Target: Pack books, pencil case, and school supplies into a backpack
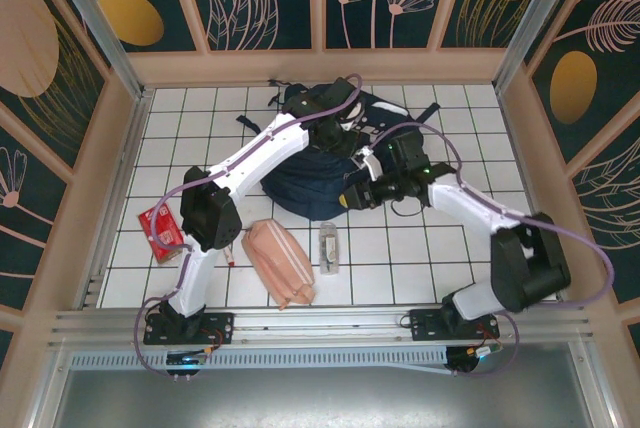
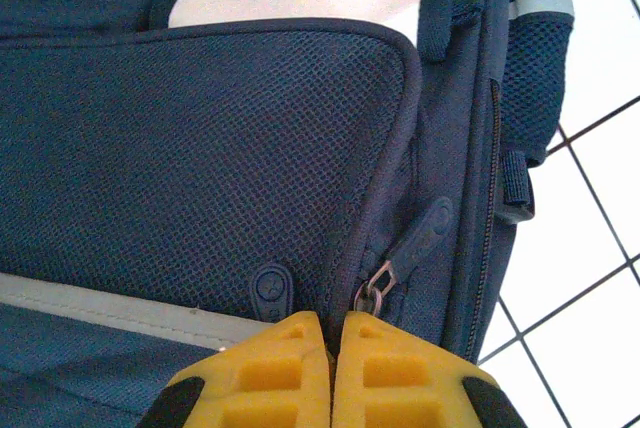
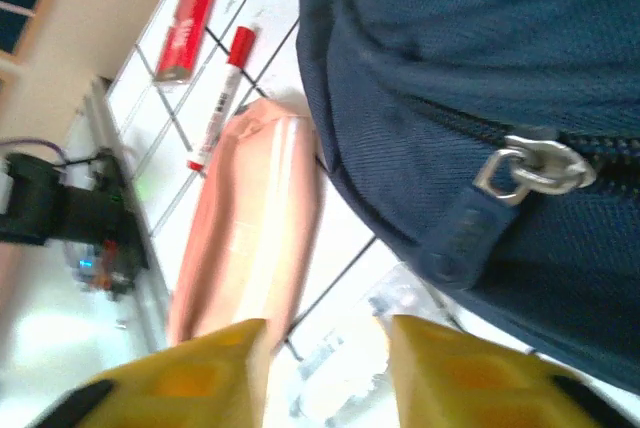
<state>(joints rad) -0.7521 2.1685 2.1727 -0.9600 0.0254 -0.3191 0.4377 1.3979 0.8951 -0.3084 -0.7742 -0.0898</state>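
Observation:
The navy backpack (image 1: 300,188) lies at the back middle of the tiled table. My left gripper (image 2: 333,333) is shut, pinching the backpack's (image 2: 200,148) piped seam beside a zip pull (image 2: 380,283). My right gripper (image 3: 328,333) is open at the bag's near edge, with another zip pull (image 3: 525,170) just beyond its right finger. Below it lie the salmon pencil case (image 3: 255,228) and the clear case (image 3: 340,378). The marker (image 3: 222,88) and the red flat pack (image 3: 190,13) lie further left. The yellow book is out of view.
From above, the pencil case (image 1: 280,263) and the clear case (image 1: 328,246) sit near the front middle and the red flat pack (image 1: 160,226) at the left. Wooden walls (image 1: 320,66) enclose the table. A metal rail (image 1: 320,320) runs along its near edge.

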